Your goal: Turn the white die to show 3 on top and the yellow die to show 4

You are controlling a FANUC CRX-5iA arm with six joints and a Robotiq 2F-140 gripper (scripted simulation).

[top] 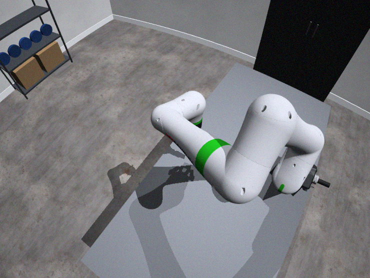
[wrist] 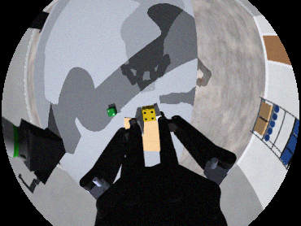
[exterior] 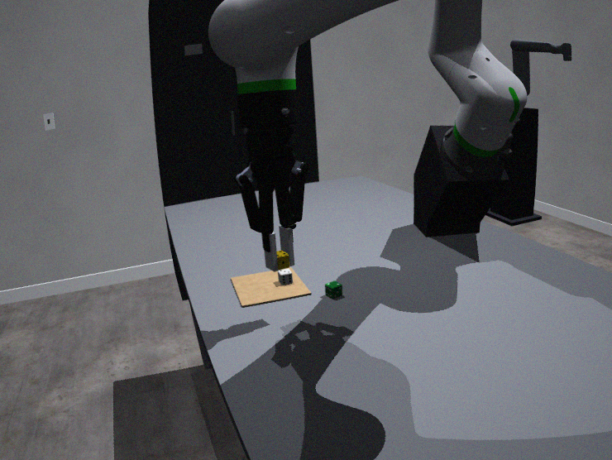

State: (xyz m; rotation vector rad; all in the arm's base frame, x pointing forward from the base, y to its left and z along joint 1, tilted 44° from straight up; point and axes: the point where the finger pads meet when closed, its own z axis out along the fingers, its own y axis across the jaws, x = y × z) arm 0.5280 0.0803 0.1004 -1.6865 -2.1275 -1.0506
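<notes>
My gripper point(exterior: 279, 256) point(wrist: 148, 110) is shut on the yellow die point(exterior: 282, 260) point(wrist: 149, 115), holding it in the air. The yellow die's face toward the wrist camera shows four pips. In the exterior view it appears just above and behind the white die point(exterior: 285, 277), which sits on the tan mat point(exterior: 255, 294) point(wrist: 151, 140) near its right part. The white die's upper face is too small to read surely. The green die point(exterior: 333, 289) point(wrist: 111, 111) rests on the table, right of the mat in the exterior view. In the top view the arm hides the dice, mat and fingers.
The grey table point(top: 206, 233) point(exterior: 494, 346) carries broad arm shadows. The arm's black base point(exterior: 450, 198) stands at the table's far right in the exterior view. A black cabinet point(top: 299, 44) stands beyond the table, and a shelf point(top: 32, 50) stands farther off.
</notes>
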